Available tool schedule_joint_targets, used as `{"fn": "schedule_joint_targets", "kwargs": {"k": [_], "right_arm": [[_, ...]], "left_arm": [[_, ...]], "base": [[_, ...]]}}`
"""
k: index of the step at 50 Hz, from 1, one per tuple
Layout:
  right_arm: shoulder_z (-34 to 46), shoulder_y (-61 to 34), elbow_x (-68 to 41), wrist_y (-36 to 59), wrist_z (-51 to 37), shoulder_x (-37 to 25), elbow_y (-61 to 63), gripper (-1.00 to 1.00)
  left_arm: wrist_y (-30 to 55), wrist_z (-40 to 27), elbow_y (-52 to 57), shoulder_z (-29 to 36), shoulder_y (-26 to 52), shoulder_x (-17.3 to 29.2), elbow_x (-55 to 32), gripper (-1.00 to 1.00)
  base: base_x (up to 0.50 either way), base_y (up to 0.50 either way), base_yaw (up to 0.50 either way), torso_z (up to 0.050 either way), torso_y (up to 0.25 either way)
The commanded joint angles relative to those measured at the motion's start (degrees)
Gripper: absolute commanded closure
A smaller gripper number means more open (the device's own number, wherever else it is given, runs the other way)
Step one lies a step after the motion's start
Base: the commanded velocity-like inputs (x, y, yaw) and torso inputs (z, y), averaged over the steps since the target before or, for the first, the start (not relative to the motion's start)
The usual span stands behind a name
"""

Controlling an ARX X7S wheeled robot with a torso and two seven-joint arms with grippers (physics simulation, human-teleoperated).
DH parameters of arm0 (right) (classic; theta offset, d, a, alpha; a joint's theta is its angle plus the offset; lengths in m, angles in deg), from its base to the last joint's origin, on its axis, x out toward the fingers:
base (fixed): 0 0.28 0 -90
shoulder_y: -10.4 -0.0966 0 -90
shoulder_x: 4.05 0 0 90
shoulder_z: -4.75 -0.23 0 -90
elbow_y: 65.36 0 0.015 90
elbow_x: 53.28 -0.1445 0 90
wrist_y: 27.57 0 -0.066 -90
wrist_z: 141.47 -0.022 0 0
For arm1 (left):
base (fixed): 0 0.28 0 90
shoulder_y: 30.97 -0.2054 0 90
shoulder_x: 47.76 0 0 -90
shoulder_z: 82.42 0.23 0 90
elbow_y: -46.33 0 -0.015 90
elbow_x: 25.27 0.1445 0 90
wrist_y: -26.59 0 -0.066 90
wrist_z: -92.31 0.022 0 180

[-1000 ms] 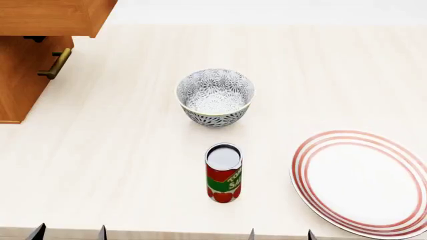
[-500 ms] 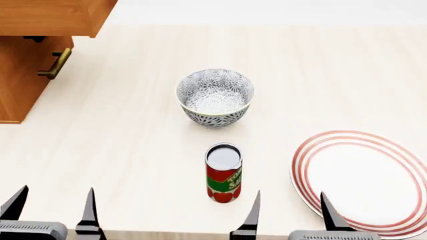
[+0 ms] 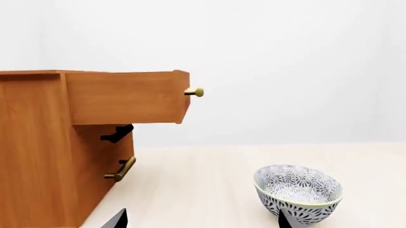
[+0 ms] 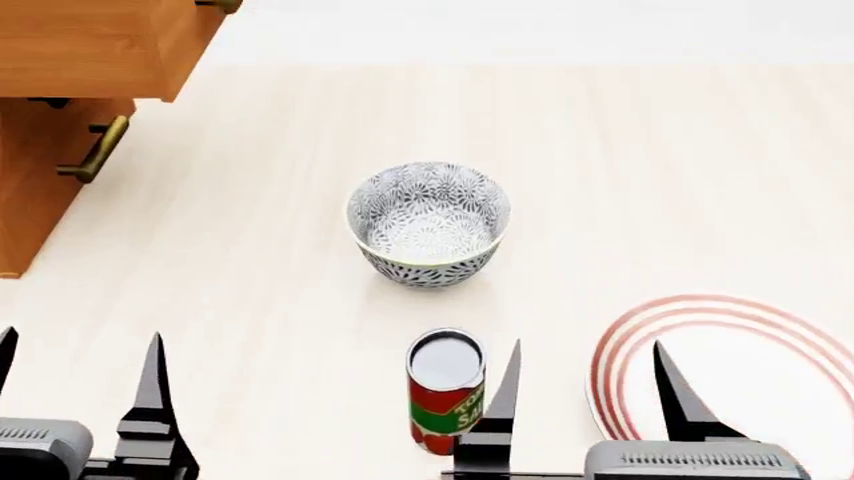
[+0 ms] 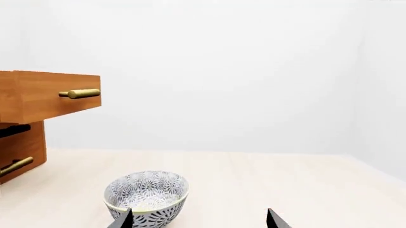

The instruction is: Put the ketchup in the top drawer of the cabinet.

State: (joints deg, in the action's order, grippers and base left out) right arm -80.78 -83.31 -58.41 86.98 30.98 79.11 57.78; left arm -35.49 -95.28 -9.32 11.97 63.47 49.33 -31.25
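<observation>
Ketchup (image 4: 445, 392) upright near the counter's (image 4: 641, 160) front edge, just beside the right gripper's (image 4: 587, 395) inner finger, nearer than the left gripper (image 4: 78, 385), both spread wide; top drawer (image 4: 94, 45) pulled out at far-left corner.

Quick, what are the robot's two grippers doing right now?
Left gripper: open, holding nothing.
Right gripper: open, holding nothing, right beside the ketchup.

Cabinet (image 3: 38, 156) at frame left, top drawer (image 3: 123, 97) pulled out; patterned bowl (image 3: 297, 192) lower right on table (image 3: 190, 190).
</observation>
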Motion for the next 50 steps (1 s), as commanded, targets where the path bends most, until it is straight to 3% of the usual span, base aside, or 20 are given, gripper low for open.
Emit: {"fn": "schedule_joint_targets", "kwargs": {"k": [1, 34, 50], "right_arm": [[0.86, 0.14, -0.41, -0.81, -0.76, -0.60, 0.10, -1.00], [1.81, -1.68, -1.89, 1.58, -3.12, -1.84, 0.68, -1.00], [2.21, -1.82, -2.93, 0.62, -3.39, -2.40, -1.07, -1.00]], "left_arm": [[0.15, -0.57, 0.92, 0.09, -0.12, 0.67, -1.04, -1.00], [-1.28, -1.93, -1.28, 0.62, 0.06, 1.92, -3.00, -1.00], [-1.89, -2.60, -2.50, 1.15, 0.25, 2.38, -3.54, -1.00]], "base": [[0.50, 0.00, 0.00, 0.000, 0.000], [0.50, 0.00, 0.00, 0.000, 0.000], [0.00, 0.37, 0.00, 0.000, 0.000]]}}
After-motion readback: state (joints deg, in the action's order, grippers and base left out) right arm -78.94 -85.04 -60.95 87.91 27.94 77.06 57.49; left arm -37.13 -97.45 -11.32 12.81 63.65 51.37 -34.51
